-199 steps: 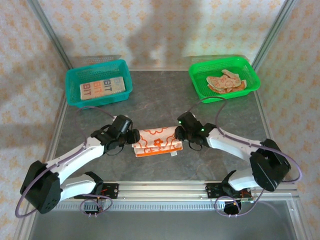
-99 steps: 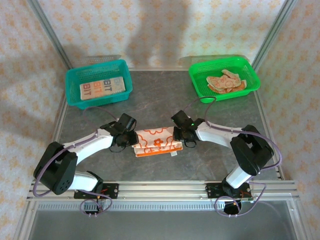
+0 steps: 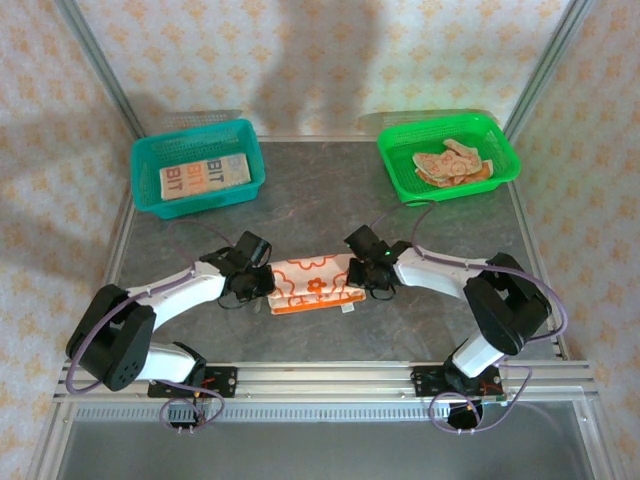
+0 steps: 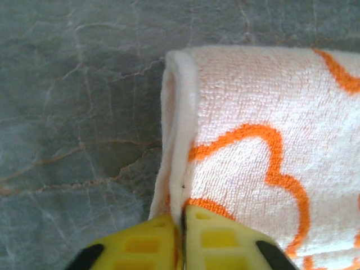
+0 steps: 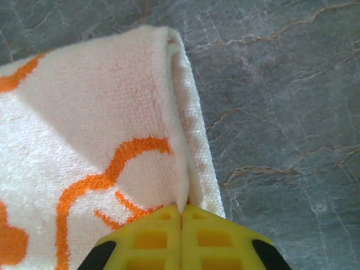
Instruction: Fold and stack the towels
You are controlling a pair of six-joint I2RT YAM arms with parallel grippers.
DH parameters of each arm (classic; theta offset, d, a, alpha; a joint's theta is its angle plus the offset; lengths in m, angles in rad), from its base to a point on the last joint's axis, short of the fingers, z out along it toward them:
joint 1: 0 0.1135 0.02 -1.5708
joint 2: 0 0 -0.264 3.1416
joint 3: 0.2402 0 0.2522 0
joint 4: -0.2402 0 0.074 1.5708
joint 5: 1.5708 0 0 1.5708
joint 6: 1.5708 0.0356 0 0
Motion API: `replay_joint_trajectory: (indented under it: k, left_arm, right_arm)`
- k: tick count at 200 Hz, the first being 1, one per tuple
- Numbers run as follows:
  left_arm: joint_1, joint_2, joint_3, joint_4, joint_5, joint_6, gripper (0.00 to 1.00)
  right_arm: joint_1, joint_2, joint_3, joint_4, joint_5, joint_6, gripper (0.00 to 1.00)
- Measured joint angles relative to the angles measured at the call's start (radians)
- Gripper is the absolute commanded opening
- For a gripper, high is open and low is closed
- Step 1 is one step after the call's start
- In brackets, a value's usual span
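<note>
Both jaws now pinched on towel (image 3: 312, 285) ends; wider a second ago.

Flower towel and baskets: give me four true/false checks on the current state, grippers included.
1. The left gripper is shut on the left edge of the flower towel. True.
2. The right gripper hangs open above the flower towel. False: it is shut on the towel's right edge.
3. The teal basket holds a flat, folded lettered towel. True.
4. The towel in the green basket is neatly folded. False: the crumpled towel lies there in a loose heap.
</note>
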Motion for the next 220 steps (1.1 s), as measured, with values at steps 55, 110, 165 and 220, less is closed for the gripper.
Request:
replay_joint_trajectory:
  k: [55, 110, 165, 220]
  left_arm:
    - [-0.001, -0.116, 0.016, -0.056, 0.0, -0.023, 0.0]
    - [-0.024, -0.222, 0.04, -0.129, 0.008, -0.091, 0.0]
    - [-0.065, -0.258, 0.04, -0.159, 0.031, -0.159, 0.0]
    - [-0.108, -0.263, -0.02, -0.16, 0.034, -0.216, 0.0]
  right_arm:
    - [0.0, -0.064, 0.045, -0.072, 0.017, -0.016, 0.0]
    - [0.0, -0.087, 0.106, -0.152, 0.032, -0.058, 0.0]
    - [-0.001, -0.134, 0.121, -0.217, 0.032, -0.082, 0.0]
    - [-0.005, -0.122, 0.098, -0.216, 0.003, -0.083, 0.0]
